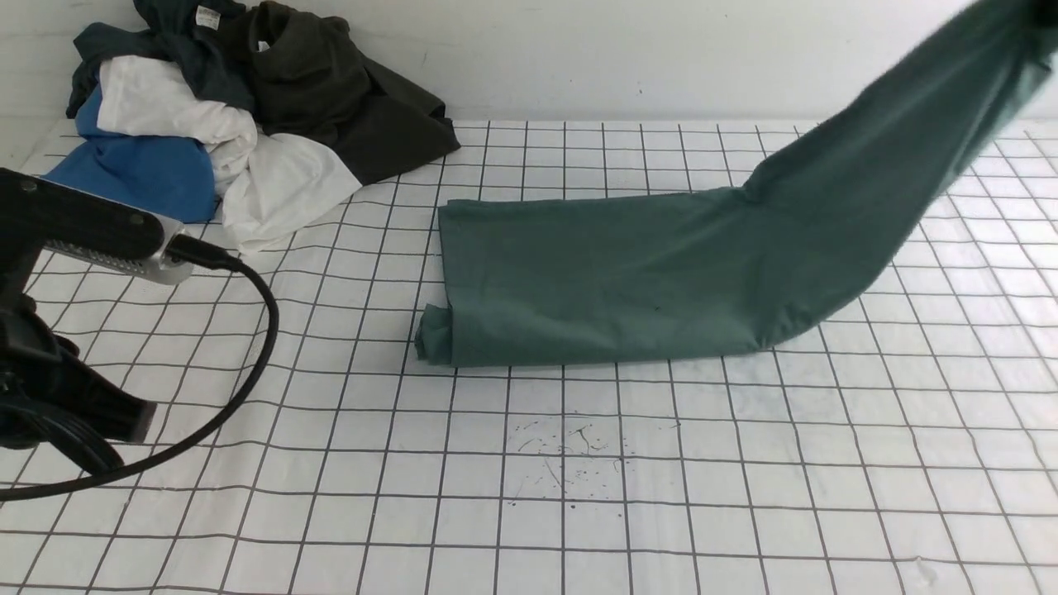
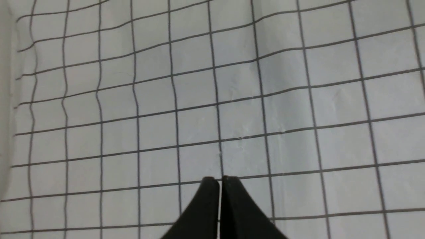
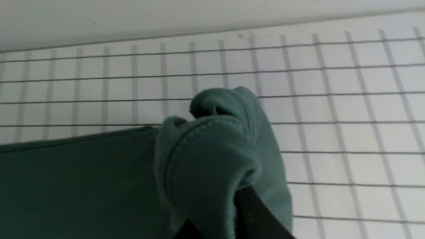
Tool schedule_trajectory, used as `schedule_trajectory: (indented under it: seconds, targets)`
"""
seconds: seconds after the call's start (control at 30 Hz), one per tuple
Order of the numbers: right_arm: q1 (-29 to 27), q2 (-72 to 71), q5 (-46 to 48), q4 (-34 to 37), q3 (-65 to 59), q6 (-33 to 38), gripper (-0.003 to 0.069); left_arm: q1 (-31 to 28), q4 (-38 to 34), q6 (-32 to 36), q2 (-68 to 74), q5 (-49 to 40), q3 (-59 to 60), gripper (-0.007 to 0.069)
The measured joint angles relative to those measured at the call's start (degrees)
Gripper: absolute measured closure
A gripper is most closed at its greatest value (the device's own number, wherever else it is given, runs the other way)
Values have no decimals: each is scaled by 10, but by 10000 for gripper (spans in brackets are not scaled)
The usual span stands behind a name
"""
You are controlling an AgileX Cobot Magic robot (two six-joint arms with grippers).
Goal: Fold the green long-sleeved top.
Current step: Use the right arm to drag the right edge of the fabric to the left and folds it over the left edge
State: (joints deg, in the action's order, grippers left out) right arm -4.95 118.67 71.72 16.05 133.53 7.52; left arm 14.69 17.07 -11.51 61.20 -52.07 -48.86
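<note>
The green long-sleeved top (image 1: 628, 273) lies as a long folded strip across the middle of the gridded table. Its right end rises off the table toward the upper right corner of the front view. My right gripper (image 3: 229, 219) is shut on the bunched ribbed edge of the top (image 3: 206, 159) and holds that end in the air; the gripper itself is out of the front view. My left gripper (image 2: 219, 181) is shut and empty, hovering above bare gridded cloth. The left arm (image 1: 58, 330) sits at the left edge, well away from the top.
A pile of other clothes (image 1: 240, 107), dark olive-black, dark teal, white and blue, lies at the back left against the wall. A black cable (image 1: 260, 330) loops from the left arm over the table. The gridded table cover (image 1: 579, 496) has small dark specks near the front.
</note>
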Motion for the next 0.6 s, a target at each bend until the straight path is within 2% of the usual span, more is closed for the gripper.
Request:
schedule_trajectory:
  seconds: [0.13,0.17,0.2,0.23,0.33,0.47,0.53,0.6]
  targets:
    - [116,22,-1,57,1,-10,649,0,-17,4,0,0,0,631]
    - [175,47,-15,81,1,-8,649,0,-18,5,0,0,0,631]
    - [181,51,-18,81,1,-7,649,0,-18,5,0,1,0,631]
    - [228,88,-47,94,0,0,649,0,-19,5,0,1,0,631]
    - [295,152,-116,103,-1,6,649,0,-19,5,0,4,0,631]
    - [333,220,-180,111,-2,8,623,0,-21,6,0,13,0,631]
    - [337,238,-199,122,-3,8,585,0,-22,6,-1,13,0,631]
    - [335,249,-211,140,-4,8,499,0,-25,6,-1,14,0,631]
